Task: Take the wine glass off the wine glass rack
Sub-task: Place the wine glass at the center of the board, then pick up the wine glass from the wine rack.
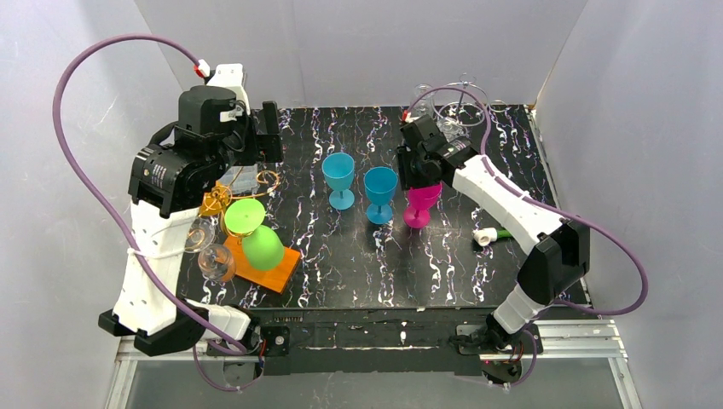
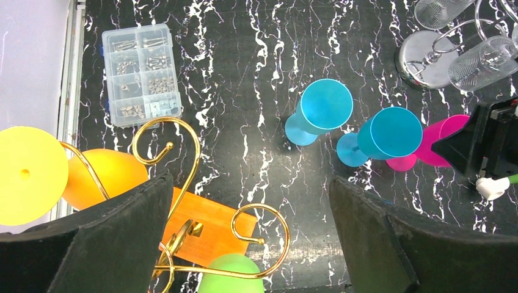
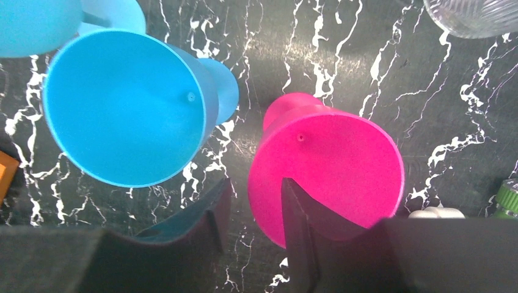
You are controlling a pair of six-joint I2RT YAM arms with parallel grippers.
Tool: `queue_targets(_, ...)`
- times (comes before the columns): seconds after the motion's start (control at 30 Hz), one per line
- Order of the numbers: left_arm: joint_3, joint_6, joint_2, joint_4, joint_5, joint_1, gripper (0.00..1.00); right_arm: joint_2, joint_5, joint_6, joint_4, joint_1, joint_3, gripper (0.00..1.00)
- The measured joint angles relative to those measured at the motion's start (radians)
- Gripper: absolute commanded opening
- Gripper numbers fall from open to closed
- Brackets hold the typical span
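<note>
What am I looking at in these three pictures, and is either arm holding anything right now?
Two robot arms stand at the near edge of a black marbled table. The wide picture looks down from above and behind them. The other two come from a camera on each wrist, so the dark wedges at the bottom are that arm's own fingers. The left tool gapes wide and empty above the gold rack, where a green glass and clear glasses hang. Two blue glasses and a magenta glass stand upright on the table. The right tool straddles the magenta rim, one finger inside and one outside, with a gap showing, so it is not pinching it.
</note>
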Motion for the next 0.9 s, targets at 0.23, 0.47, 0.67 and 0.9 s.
queue_targets(0.23, 0.008, -0.006, -0.015, -0.021, -0.034, 0.002, 0.98, -0.031, 0.0, -0.004, -0.033, 0.0, 0.037, 0.78)
queue_targets(0.47, 0.042, -0.016, -0.072, -0.084, -0.198, 0.004, 0.98, -0.173, -0.037, -0.006, -0.06, 0.0, 0.036, 0.91)
queue_targets(0.67, 0.096, -0.032, -0.067, -0.157, -0.312, 0.1, 0.98, -0.252, -0.1, -0.013, -0.065, 0.0, 0.053, 0.98)
queue_targets(0.9, 0.107, -0.05, 0.033, -0.174, -0.243, 0.36, 0.98, -0.253, -0.185, -0.037, -0.083, 0.0, 0.083, 0.98)
